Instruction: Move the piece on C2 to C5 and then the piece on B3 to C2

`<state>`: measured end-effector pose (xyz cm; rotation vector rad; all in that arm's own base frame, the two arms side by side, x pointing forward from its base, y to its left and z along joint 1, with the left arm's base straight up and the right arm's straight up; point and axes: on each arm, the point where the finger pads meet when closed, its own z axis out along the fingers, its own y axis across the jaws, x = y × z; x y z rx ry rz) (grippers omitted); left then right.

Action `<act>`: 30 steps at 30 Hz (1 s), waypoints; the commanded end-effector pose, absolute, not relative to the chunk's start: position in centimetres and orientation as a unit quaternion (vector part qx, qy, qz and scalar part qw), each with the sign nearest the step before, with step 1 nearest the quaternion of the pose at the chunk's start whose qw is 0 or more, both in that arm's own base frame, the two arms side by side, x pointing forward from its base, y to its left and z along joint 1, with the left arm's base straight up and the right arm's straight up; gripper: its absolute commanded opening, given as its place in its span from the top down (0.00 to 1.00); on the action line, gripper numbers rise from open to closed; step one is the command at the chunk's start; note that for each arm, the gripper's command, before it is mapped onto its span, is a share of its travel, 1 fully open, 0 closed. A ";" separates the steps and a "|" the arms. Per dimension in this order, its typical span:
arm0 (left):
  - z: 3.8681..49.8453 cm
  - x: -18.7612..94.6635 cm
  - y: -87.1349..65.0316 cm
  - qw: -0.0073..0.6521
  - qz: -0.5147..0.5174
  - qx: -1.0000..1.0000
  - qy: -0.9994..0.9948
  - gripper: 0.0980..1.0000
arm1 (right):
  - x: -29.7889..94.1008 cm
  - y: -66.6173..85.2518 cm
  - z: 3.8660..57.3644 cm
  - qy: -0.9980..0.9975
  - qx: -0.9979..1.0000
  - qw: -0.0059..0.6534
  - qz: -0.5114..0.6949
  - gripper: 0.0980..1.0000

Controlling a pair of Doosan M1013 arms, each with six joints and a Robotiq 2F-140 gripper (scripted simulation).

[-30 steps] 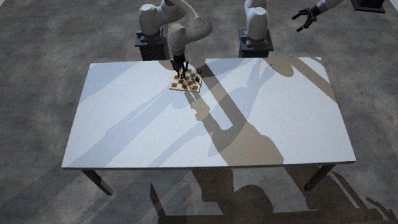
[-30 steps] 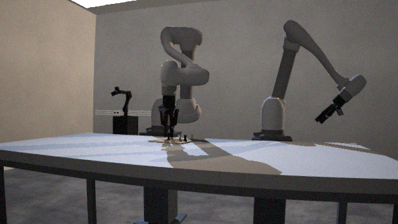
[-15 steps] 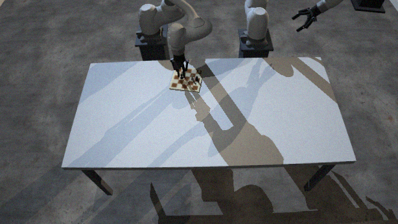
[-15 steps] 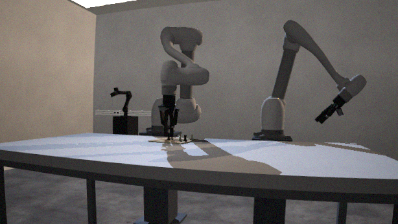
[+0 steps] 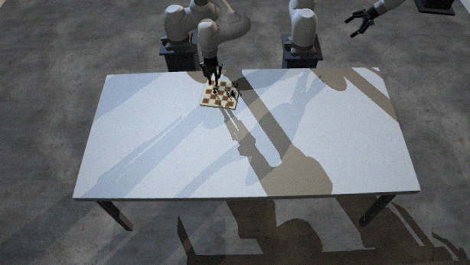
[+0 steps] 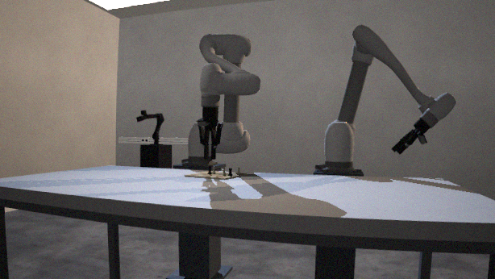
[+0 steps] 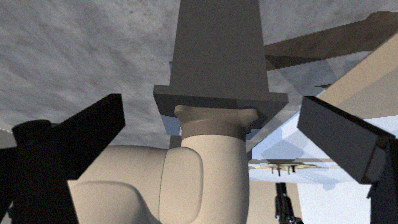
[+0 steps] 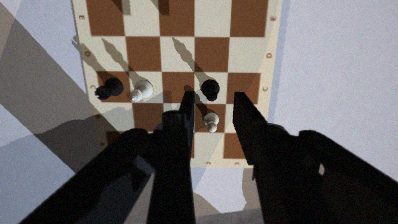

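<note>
Top view, right fingers: the right gripper (image 5: 213,85) (image 6: 210,158) (image 7: 280,182) (image 8: 213,107) points down above the board (image 5: 204,105) (image 6: 193,176) (image 7: 306,166) (image 8: 276,30), with a narrow gap and nothing held.
Top view, left fingers: the left gripper (image 5: 348,28) (image 6: 397,151) (image 7: 211,111) is wide and empty, away from the table (image 5: 172,161) (image 6: 282,214) (image 7: 345,175).
Exterior, right arm: it is folded, and its wrist hangs straight down; the fingertips are above the near black piece (image 5: 214,91) (image 6: 210,169) (image 8: 210,89), apart from it.
Exterior, left arm: it leans up and then down to the outside, with the fingers tilted in the air.
Left wrist, fingers: they stand far apart, and between them one sees the pale arm base and the dark pedestal (image 7: 220,50).
Right wrist, near black piece: it stands in row C, second square from the right edge, which fits C2.
Right wrist, far black piece (image 8: 113,87): it stands in the fifth square of row C, which fits C5.
Right wrist, white pieces: the bigger white piece (image 8: 143,90) is beside the far black piece in row C; the small white piece (image 8: 211,120) is one row below the near black piece.
Right wrist, writing: letters E, D and C can be read on the board's edge; the numbers are too small.
</note>
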<state>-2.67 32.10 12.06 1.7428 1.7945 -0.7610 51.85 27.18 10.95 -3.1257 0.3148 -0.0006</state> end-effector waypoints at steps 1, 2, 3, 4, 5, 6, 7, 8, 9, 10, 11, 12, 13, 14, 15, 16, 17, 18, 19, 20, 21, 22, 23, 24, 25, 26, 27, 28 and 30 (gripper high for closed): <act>12.1 -2.7 32.1 0.260 -0.281 0.644 0.663 0.00 | 51.9 27.2 12.4 0.100 -0.995 0.000 0.000 0.78; 12.1 -2.7 32.1 0.260 -0.281 0.644 0.663 0.00 | 51.9 27.2 12.9 0.100 -0.995 0.000 0.000 0.78; 12.1 -2.7 32.1 0.260 -0.281 0.644 0.663 0.00 | 51.9 27.2 13.3 0.100 -0.995 0.000 0.000 0.78; 12.1 -2.7 32.1 0.260 -0.281 0.644 0.663 0.00 | 51.9 27.2 13.6 0.100 -0.995 0.000 0.000 0.78; 12.1 -2.7 32.1 0.260 -0.281 0.644 0.663 0.00 | 51.9 27.2 13.9 0.100 -0.995 0.000 0.000 0.78; 12.1 -2.7 32.1 0.260 -0.281 0.644 0.663 0.00 | 51.9 27.2 14.1 0.100 -0.995 0.000 0.000 0.78; 12.1 -2.7 32.1 0.260 -0.281 0.644 0.663 0.00 | 51.9 27.2 14.2 0.100 -0.995 0.000 0.000 0.78; 12.1 -2.7 32.1 0.260 -0.281 0.644 0.663 0.00 | 51.9 27.2 14.3 0.100 -0.995 0.000 0.000 0.78; 12.1 -2.7 32.1 0.260 -0.281 0.644 0.663 0.00 | 51.9 27.2 14.4 0.100 -0.995 0.000 0.000 0.78; 12.1 -2.7 32.1 0.260 -0.281 0.644 0.663 0.00 | 51.9 27.2 14.4 0.100 -0.995 0.000 0.000 0.78; 12.1 -2.7 32.1 0.260 -0.281 0.644 0.663 0.00 | 51.9 27.2 14.4 0.100 -0.995 0.000 0.000 0.78; 12.1 -2.7 32.1 0.260 -0.281 0.644 0.663 0.00 | 51.9 27.2 14.4 0.100 -0.995 0.000 0.000 0.78; 12.1 -2.7 32.1 0.260 -0.281 0.644 0.663 0.00 | 51.9 27.2 14.4 0.100 -0.995 0.000 0.000 0.78; 12.1 -2.7 32.1 0.260 -0.281 0.644 0.663 0.00 | 51.9 27.2 14.4 0.100 -0.995 0.000 0.000 0.00; 12.1 -2.7 32.1 0.260 -0.281 0.644 0.663 0.00 | 51.9 27.2 14.4 0.100 -0.995 0.000 0.000 0.00; 12.1 -2.7 32.1 0.260 -0.281 0.644 0.663 0.00 | 51.9 27.2 14.4 0.100 -0.995 0.000 0.000 0.00; 12.1 -2.7 32.1 0.260 -0.281 0.644 0.663 0.00 | 51.9 27.2 14.4 0.100 -0.995 0.000 0.000 0.00; 12.1 -2.7 32.1 0.260 -0.281 0.644 0.663 0.00 | 51.9 27.2 14.4 0.100 -0.995 0.000 0.000 0.00; 12.1 -2.7 32.1 0.260 -0.281 0.644 0.663 0.00 | 51.9 27.2 14.4 0.100 -0.995 0.000 0.000 0.00; 12.1 -2.7 32.1 0.260 -0.281 0.644 0.663 0.00 | 51.9 27.2 14.4 0.100 -0.995 0.000 0.000 0.00; 12.1 -2.7 32.1 0.260 -0.281 0.644 0.663 0.00 | 51.9 27.2 14.4 0.100 -0.995 0.000 0.000 0.00; 12.1 -2.7 32.1 0.260 -0.281 0.644 0.663 0.00 | 51.9 27.2 14.4 0.100 -0.995 0.000 0.000 0.00; 12.1 -2.7 32.1 0.260 -0.281 0.644 0.663 0.00 | 51.9 27.2 14.4 0.100 -0.995 0.000 0.000 0.00; 12.1 -2.7 32.1 0.260 -0.281 0.644 0.663 0.00 | 51.9 27.2 14.4 0.100 -0.995 0.000 0.000 0.00; 12.1 -2.7 32.1 0.260 -0.281 0.644 0.663 0.00 | 51.9 27.2 14.4 0.100 -0.995 0.000 0.000 0.00; 12.1 -2.7 32.1 0.260 -0.281 0.644 0.663 0.00 | 51.9 27.2 14.4 0.100 -0.995 0.000 0.000 0.00; 12.1 -2.7 32.1 0.260 -0.281 0.644 0.663 0.00 | 51.9 27.2 14.4 0.100 -0.995 0.000 0.000 0.00; 12.1 -2.7 32.1 0.260 -0.281 0.644 0.663 0.00 | 51.9 27.2 14.4 0.100 -0.995 0.000 0.000 0.00; 12.1 -2.7 32.1 0.260 -0.281 0.644 0.663 0.00 | 51.9 27.2 14.4 0.100 -0.995 0.000 0.000 0.00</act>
